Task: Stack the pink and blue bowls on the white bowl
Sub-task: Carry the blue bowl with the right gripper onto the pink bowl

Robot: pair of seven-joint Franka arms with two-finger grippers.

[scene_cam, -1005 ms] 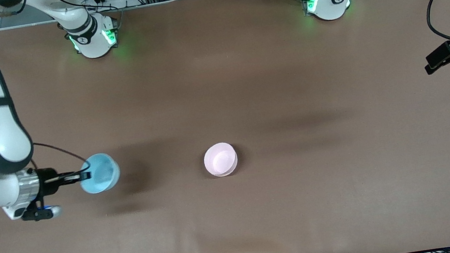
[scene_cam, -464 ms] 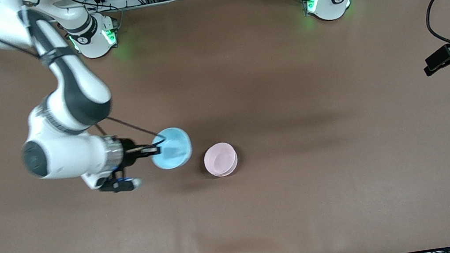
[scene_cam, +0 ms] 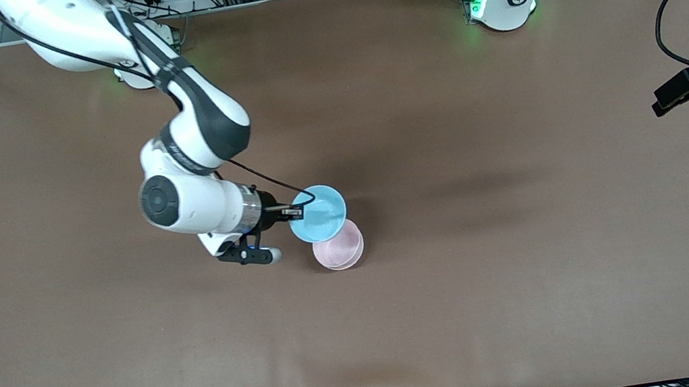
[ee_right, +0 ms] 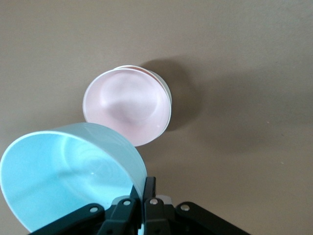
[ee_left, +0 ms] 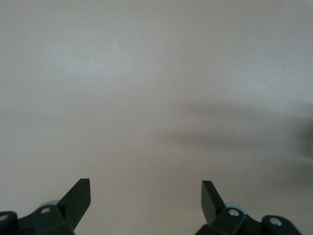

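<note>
Reaching out from its base toward the middle of the table, the right arm carries the blue bowl point(scene_cam: 318, 213) in the air. The right gripper point(scene_cam: 294, 212) has its two fingers pinched tight on the bowl's rim, one inside the wall and one outside, with only the thin plastic between them; the right wrist view shows the fingers point(ee_right: 149, 193) pressed together on that rim, and the blue bowl point(ee_right: 68, 174) hanging beside them with its hollow tipped toward the camera. The gripper points mostly down, tilted a little toward the left arm's end of the table, so the bowl sticks out ahead of the fingertips.

Just ahead of the gripper and below the held bowl stands the pink bowl point(scene_cam: 339, 245), resting on the brown table point(scene_cam: 467, 284). In the front view the blue bowl overlaps the pink one's rim; it is over the edge of the pink bowl, not centred on it. In the right wrist view a thin white rim point(ee_right: 166, 90) peeks out around the pink bowl point(ee_right: 127, 107), so the pink one sits nested in the white bowl.

Well away from all this, the left gripper point(scene_cam: 687, 89) waits at its own end of the table. Its fingers point(ee_left: 78, 196) are spread wide with nothing between them, only bare tabletop below.
</note>
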